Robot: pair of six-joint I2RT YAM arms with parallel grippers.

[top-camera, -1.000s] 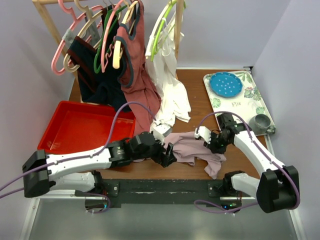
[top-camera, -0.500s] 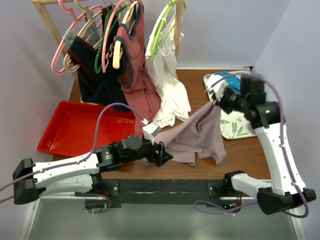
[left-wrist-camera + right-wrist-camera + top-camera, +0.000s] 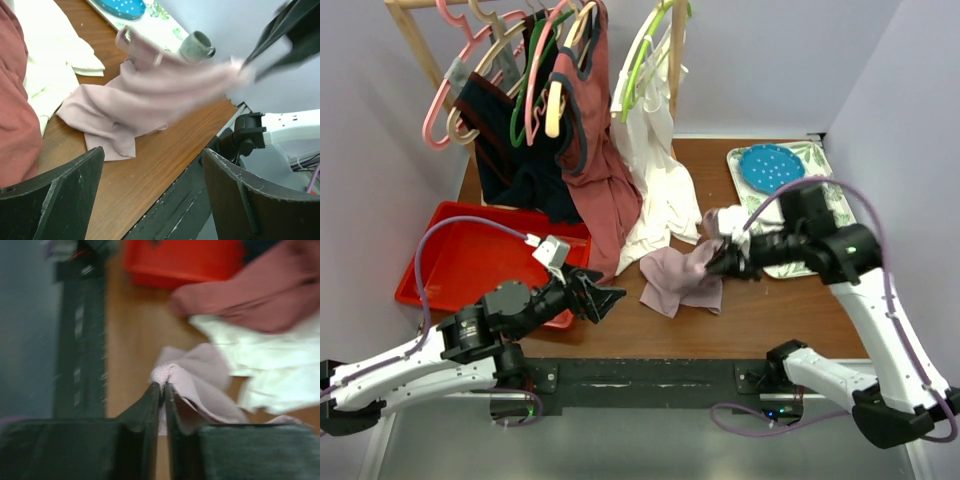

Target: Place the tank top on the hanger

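The pale mauve tank top [image 3: 676, 280] lies bunched on the wooden table, its right end lifted. My right gripper [image 3: 718, 258] is shut on a fold of that end; the right wrist view shows the tank top [image 3: 200, 371] pinched between the closed tips of the gripper [image 3: 163, 386]. My left gripper [image 3: 611, 297] hovers open left of the top, over the table's near edge, with nothing in it. The left wrist view shows the gripper [image 3: 152, 152] with jaws wide apart and the tank top [image 3: 135, 97] beyond them. The salmon-pink hanger [image 3: 440, 95] hangs at the rack's left end.
A red tray [image 3: 440, 262] lies at the left, under my left arm. A rust-red top [image 3: 602, 180] and a white garment [image 3: 658, 195] hang from the rack down to the table. A floral tray [image 3: 820, 165] with a blue plate [image 3: 770, 168] and a grey cup [image 3: 196, 46] sits at the right.
My right gripper lifted the tank top high to the right, then came back down and left with it, bunching it. My left gripper drew back left, away from the top.
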